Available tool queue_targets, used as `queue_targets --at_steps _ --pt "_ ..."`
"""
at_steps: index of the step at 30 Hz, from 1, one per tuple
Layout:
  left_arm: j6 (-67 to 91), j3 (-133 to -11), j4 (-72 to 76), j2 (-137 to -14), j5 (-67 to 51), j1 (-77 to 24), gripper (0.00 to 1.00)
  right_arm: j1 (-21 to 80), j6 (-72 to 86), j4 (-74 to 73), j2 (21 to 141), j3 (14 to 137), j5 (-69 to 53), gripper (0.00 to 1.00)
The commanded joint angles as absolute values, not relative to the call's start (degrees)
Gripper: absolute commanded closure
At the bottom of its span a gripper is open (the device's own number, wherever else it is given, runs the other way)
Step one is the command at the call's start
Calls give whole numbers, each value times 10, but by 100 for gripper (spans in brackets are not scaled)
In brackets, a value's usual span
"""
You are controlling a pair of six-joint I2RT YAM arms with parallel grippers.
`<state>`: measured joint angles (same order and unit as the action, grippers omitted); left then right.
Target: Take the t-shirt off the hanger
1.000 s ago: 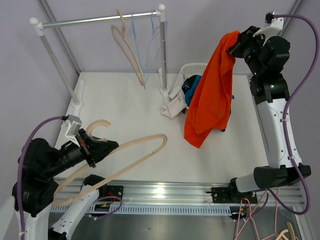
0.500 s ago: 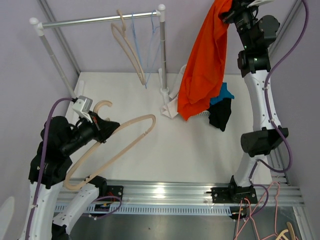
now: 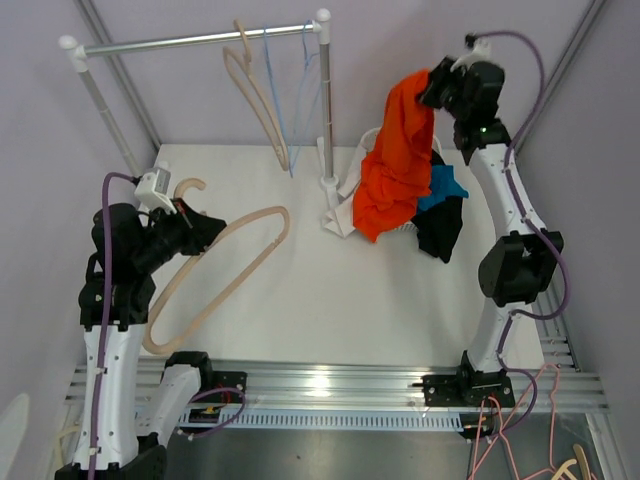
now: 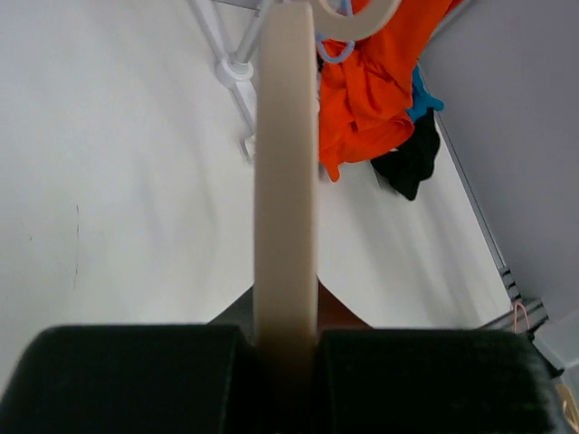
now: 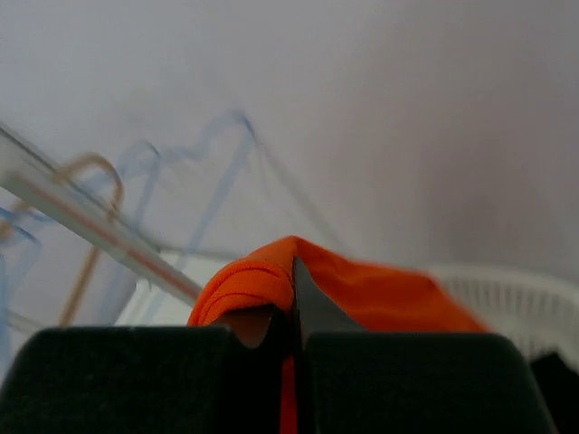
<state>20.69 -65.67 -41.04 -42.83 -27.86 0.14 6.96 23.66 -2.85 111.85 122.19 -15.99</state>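
Note:
My right gripper (image 3: 432, 88) is shut on the orange t-shirt (image 3: 393, 170) and holds it high at the back right; the shirt hangs down over the white basket (image 3: 372, 137). The wrist view shows the orange cloth (image 5: 362, 294) pinched between the jaws. My left gripper (image 3: 196, 232) is shut on the bare beige hanger (image 3: 222, 270) and holds it above the table's left side. The hanger (image 4: 286, 181) runs straight out from the jaws in the left wrist view, and the orange shirt (image 4: 371, 99) shows beyond it.
A clothes rail (image 3: 190, 40) stands at the back with a beige hanger (image 3: 255, 95) and thin blue hangers (image 3: 300, 80). Blue and black garments (image 3: 440, 215) hang from the basket. White cloth (image 3: 340, 215) lies by the rail's foot.
My right arm has come down and leftward, lowering the orange shirt over the basket. My left arm has drawn the hanger farther up the table.

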Motion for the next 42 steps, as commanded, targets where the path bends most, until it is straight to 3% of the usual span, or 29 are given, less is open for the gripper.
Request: queue_targets --at_steps 1,7,12,19,23,27,28,29,30,32,34,42 --pt "247 -657 -360 -436 -281 25 99 67 272 -131 1115 1091 -196 100" --pt "294 -667 -332 -442 -238 28 99 83 263 -197 1175 884 -198 100" --pt "305 -701 -324 -487 -200 32 99 92 233 -231 1215 859 -146 100" --pt "302 -847 -372 -581 -141 58 99 91 222 -267 1141 884 -78 97" --pt "252 -955 -457 -633 -36 58 99 103 205 -321 1080 927 -3 79" --pt "234 -974 -461 -656 22 59 99 112 191 -355 1036 966 60 68" --pt "233 -976 -457 -660 25 59 99 112 187 -360 1026 982 65 61" --pt "233 -983 -455 -666 29 59 99 112 187 -372 1022 990 71 42" --pt "233 -987 -454 -672 33 59 99 112 187 -374 1018 997 83 31" --pt "229 -995 -448 -693 38 59 99 112 185 -380 1008 1013 85 15" --pt "226 -1002 -444 -716 47 60 99 111 182 -394 1005 1030 87 7" --pt "200 -1023 -322 -789 -13 60 100 113 187 -404 949 1070 74 2"
